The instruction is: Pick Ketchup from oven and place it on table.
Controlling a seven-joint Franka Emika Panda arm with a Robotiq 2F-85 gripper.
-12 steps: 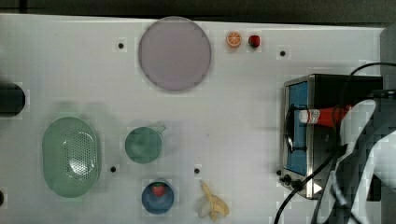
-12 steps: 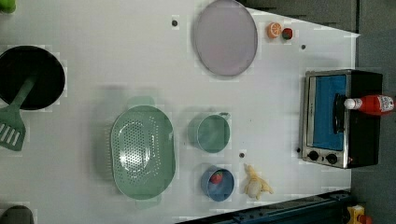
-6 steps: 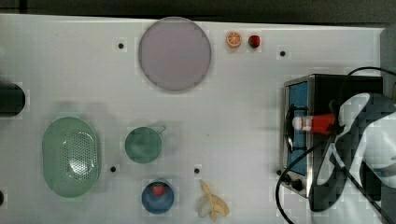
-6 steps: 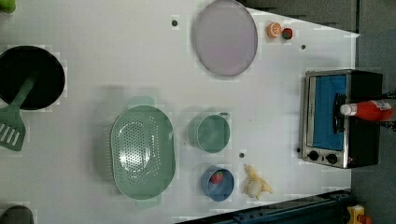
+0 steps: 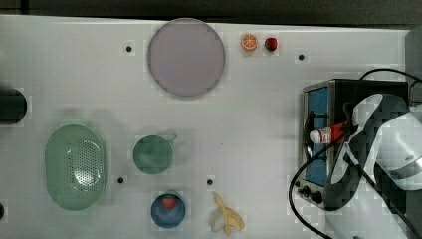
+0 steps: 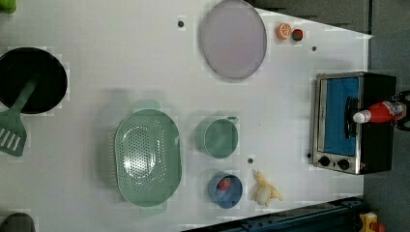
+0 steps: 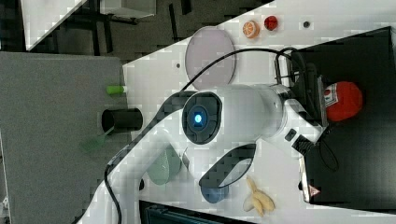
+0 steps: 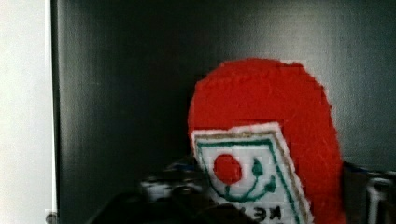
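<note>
White tabletop (image 5: 259,99) with dark screw holes carries everything, and the toaster oven (image 6: 374,84) sits at its edge on the top view's right, glass door facing left toward the middle of the table. On the oven's black top lies the ketchup bottle (image 6: 379,112), on its side, white cap pointing toward the door handle and red body toward the back of the oven.

At the bottle's rear end is the gripper (image 6: 402,112), with the white arm reaching in over the oven; whether its fingers are spread or already pinching the bottle cannot be told.

Seen close in the wrist view, the bottle (image 8: 275,154) has a fuzzy, stitched look, with a sewn-on label, so it is probably a soft, light toy rather than hard plastic. It should give under pressure and not slip much, and nothing about it seems fragile. The best hold is likely across the wide red body, behind the label, rather than at the narrow cap, where it could pivot and droop when lifted.
</note>
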